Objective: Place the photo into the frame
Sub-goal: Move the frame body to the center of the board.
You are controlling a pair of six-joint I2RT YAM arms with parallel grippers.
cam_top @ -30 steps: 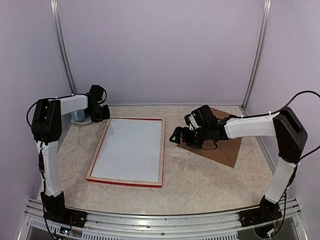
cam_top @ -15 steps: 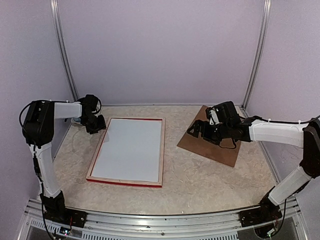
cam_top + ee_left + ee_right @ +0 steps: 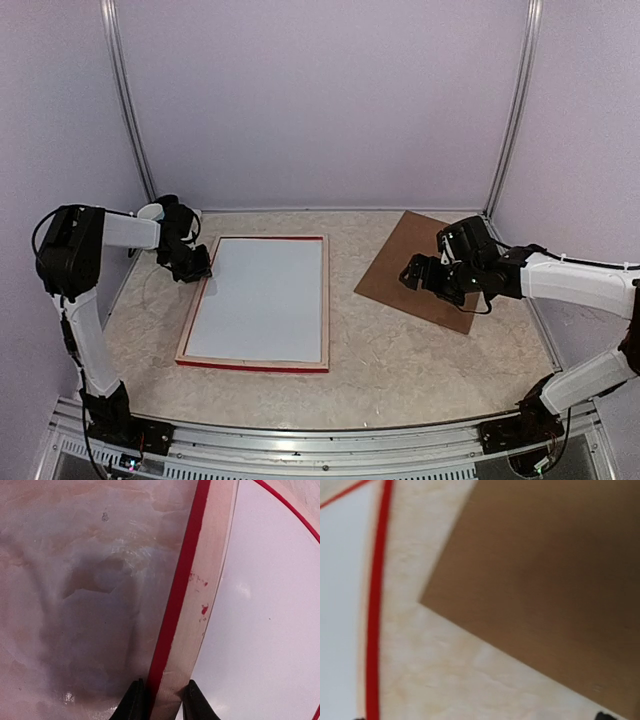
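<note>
The frame (image 3: 325, 300) lies flat on the table, left of centre, with a red edge and pale wood rails. A plain white sheet (image 3: 262, 298) fills its opening, and the photo does not show. My left gripper (image 3: 195, 265) sits at the frame's left rail near the far corner. In the left wrist view its gripper (image 3: 160, 705) is closing on the frame rail (image 3: 205, 580), one black finger (image 3: 134, 702) on each side. My right gripper (image 3: 420, 275) hovers open over the brown backing board (image 3: 400, 262), holding nothing.
The backing board (image 3: 545, 570) lies tilted at the back right, its near corner pointing toward the frame's red edge (image 3: 375, 605). A small pale round thing (image 3: 150, 212) sits by the left wall. Walls and metal posts close the back and sides.
My left gripper came down from the back-left corner onto the frame's left rail and is closing on it. My right arm drew back to the right, away from the frame.
</note>
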